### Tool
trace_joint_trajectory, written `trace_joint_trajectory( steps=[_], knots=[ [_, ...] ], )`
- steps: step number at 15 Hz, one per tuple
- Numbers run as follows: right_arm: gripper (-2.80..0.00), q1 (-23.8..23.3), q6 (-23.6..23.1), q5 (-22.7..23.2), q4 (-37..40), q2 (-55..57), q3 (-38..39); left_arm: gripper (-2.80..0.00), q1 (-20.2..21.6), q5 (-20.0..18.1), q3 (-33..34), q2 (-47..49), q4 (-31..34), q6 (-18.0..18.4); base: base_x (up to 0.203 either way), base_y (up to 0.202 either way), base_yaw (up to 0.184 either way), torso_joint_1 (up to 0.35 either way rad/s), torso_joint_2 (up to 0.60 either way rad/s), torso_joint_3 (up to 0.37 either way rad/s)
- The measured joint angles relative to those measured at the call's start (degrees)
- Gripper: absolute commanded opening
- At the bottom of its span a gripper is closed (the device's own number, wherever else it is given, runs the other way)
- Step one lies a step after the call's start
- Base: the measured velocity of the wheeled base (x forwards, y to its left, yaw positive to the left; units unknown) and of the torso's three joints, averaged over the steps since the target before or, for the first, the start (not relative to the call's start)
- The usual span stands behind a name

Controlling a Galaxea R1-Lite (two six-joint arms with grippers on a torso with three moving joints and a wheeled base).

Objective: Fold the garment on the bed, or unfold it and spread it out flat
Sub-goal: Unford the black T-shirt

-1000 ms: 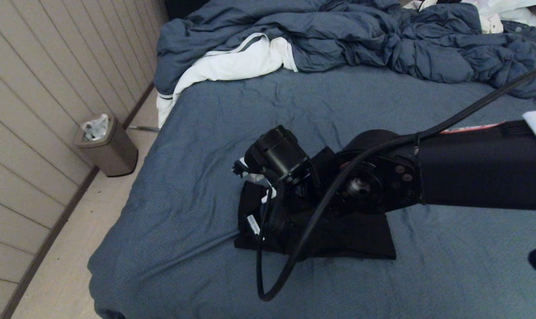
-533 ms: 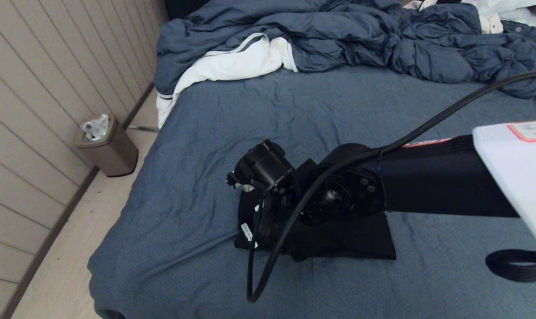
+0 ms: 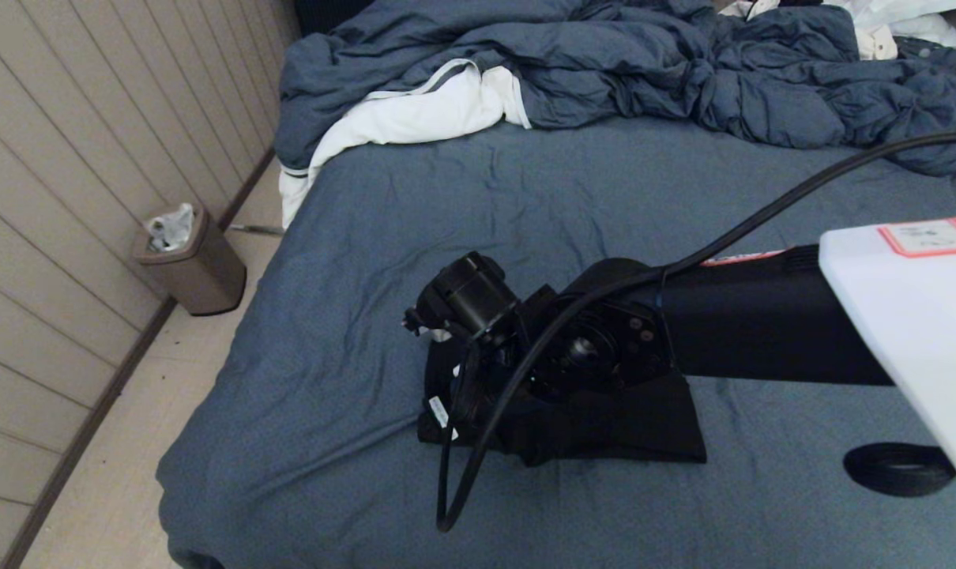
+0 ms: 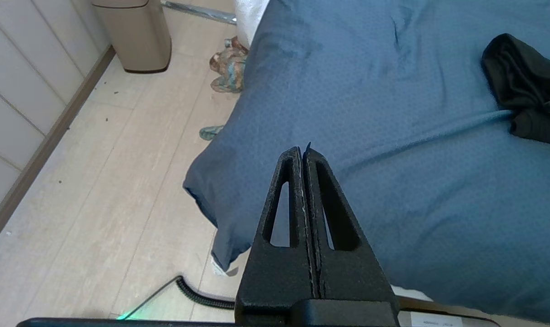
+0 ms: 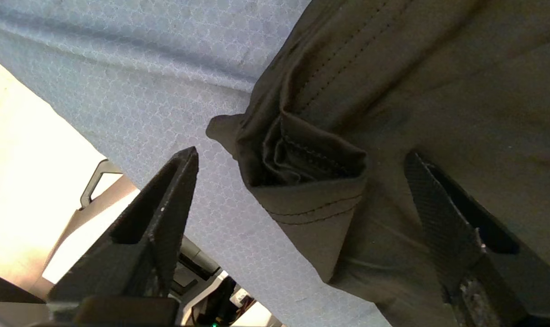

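Note:
The garment (image 3: 628, 427), a black T-shirt, lies folded into a compact bundle on the near middle of the bed (image 3: 525, 197). My right arm reaches across from the right, and its wrist (image 3: 478, 304) hangs over the bundle's left end, hiding the fingers in the head view. In the right wrist view my right gripper (image 5: 301, 154) is open wide. A stitched, folded corner of the garment (image 5: 311, 200) lies between the fingers, untouched by either. My left gripper (image 4: 302, 150) is shut and empty over the bed's near left corner (image 4: 220, 190), well away from the garment (image 4: 525, 86).
A crumpled blue-grey duvet (image 3: 644, 63) and a white cloth (image 3: 415, 114) fill the far end of the bed. A bin (image 3: 190, 265) stands on the floor by the panelled wall at the left. Slippers (image 4: 229, 72) lie beside the bed. A black cable (image 3: 462, 474) loops down from my right wrist.
My right arm has moved a little over the bundle's left end, bringing its white forearm casing into view. The garment has kept its place and shape.

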Motion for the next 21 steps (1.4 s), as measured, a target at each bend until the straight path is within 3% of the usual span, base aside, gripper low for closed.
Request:
trace_joint_trajectory(
  steps=[21],
  knots=[
    [0.00,0.34,-0.77,-0.99,-1.24,1.27,-0.44,-2.80,0.00,0.00,0.00,0.00,-0.02,-0.02,0.000,0.000,0.000,0.000,0.00,0.000]
  ],
)
